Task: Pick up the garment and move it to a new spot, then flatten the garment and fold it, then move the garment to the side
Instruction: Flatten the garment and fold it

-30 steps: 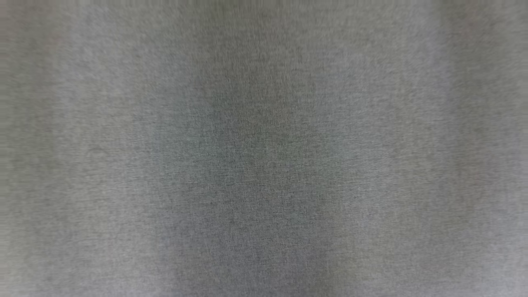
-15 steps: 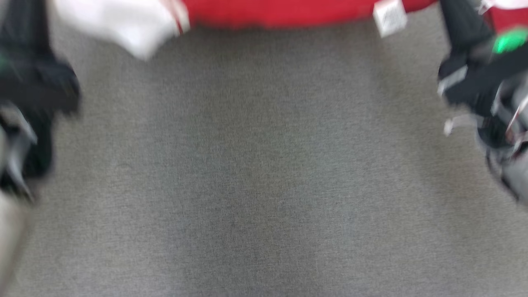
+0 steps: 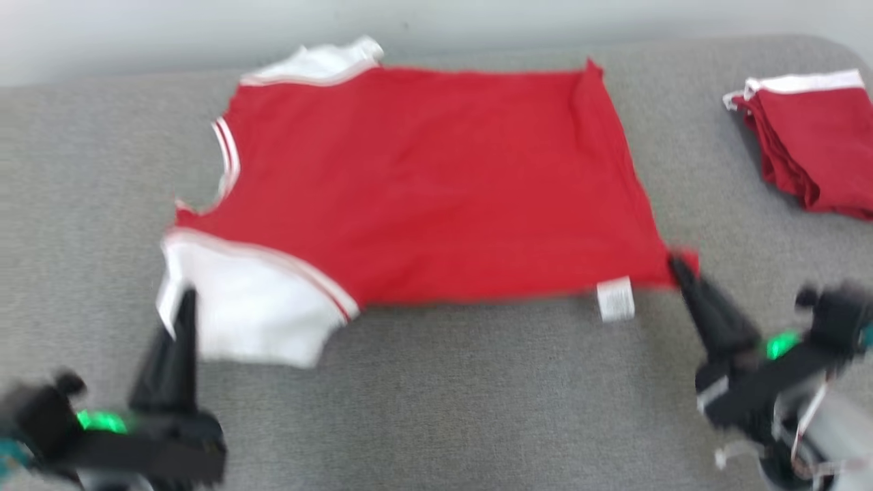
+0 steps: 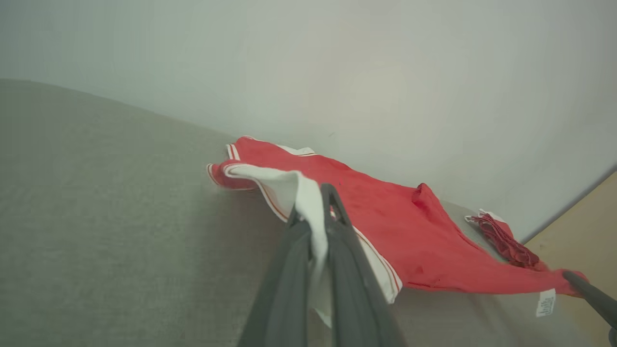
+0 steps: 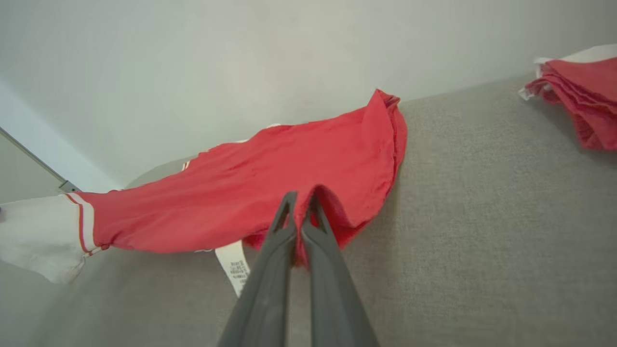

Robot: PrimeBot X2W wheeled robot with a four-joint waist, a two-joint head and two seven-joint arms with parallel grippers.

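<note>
Red T-shirt [image 3: 436, 184]: spread nearly flat on the grey padded surface [image 3: 436, 409], to the left of the folded red stack [image 3: 811, 136] and apart from it.
Long axis: runs crosswise to the robot, with the hem end toward the folded stack and the collar and sleeves at the end away from it.
Left gripper [image 3: 185, 300]: pinched tight on the white sleeve [image 3: 252, 314], at the shirt corner farthest from the stack; in the left wrist view, white cloth runs between the two fingers.
Right gripper [image 3: 675, 262]: clamped on the red hem corner [image 3: 685, 262], the near corner on the stack's side, just beside the care label [image 3: 615, 299].
Key relation: both grips sit on the near edge, so the whole shirt lies beyond the fingers, toward the wall [image 3: 136, 27].
Step, as judged: flattening, with the near edge drawn between the two arms.
Next move, as judged: equal pull from both sides keeps that edge straight; the far hem corner nearest the stack is rucked up.
</note>
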